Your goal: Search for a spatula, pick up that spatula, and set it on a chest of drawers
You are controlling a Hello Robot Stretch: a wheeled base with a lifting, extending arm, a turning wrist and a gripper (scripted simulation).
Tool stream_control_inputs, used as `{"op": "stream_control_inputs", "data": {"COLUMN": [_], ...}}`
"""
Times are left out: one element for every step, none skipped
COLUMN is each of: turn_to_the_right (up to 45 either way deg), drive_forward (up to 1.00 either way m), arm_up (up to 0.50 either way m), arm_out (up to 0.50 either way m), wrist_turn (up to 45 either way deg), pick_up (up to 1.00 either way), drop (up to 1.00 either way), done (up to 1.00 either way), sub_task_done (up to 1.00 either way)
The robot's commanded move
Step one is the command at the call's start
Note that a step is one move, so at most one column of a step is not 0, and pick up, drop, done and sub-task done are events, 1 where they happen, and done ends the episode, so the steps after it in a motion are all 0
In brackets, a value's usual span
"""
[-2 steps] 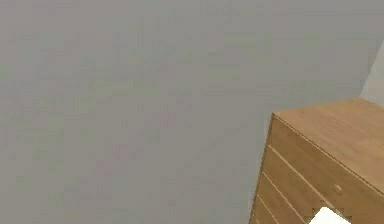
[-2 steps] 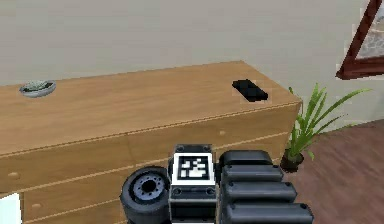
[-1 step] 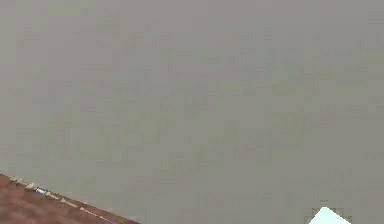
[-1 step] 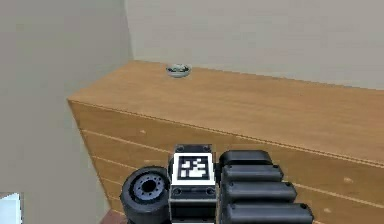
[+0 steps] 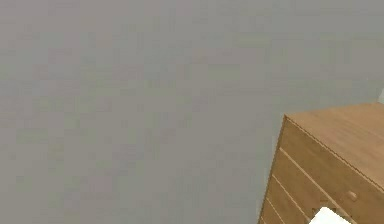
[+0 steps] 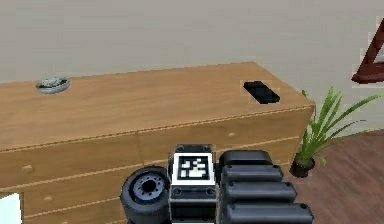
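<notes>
Looking ahead, the forward view was mostly a plain grey wall [image 5: 140, 100], with one corner of the chest of drawers [image 5: 335, 150] poking in at the lower right. Its top edge ran up toward the right side and a couple of drawer fronts with small knobs were facing me. A small white thing [image 5: 328, 216] sat at the bottom edge against it, too cut off to name.

Over in the arm side view the same chest of drawers [image 6: 150, 110] ran along a pale wall, long and low, and took up most of the width. On its top a small grey round dish [image 6: 51, 85] sat near the left end, and a flat black object [image 6: 261, 92] lay near the right end, closer to the front edge. Both were too small to say more.

Just past the chest's right end stood a potted plant [image 6: 322, 125], with a strip of brown wood floor [image 6: 345, 185] in front of it, which was the only open room.

The arm [image 6: 262, 190] sat low at the bottom edge, right in front of the drawer fronts, with a white marker square [image 6: 192, 168] on it and the gripper [image 6: 148, 195] as a dark round lump left of that. I couldn't make out its fingers or how they were set, so I couldn't tell whether it held anything.
</notes>
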Motion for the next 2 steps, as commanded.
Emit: {"op": "stream_control_inputs", "data": {"turn_to_the_right": [0.0, 0.0], "drive_forward": [0.0, 0.0], "arm_up": [0.0, 0.0], "arm_out": [0.48, 0.0], "wrist_turn": [0.0, 45.0], "pick_up": [0.0, 0.0], "drop": [0.0, 0.0], "done": [0.0, 0.0], "sub_task_done": [0.0, 0.0]}}
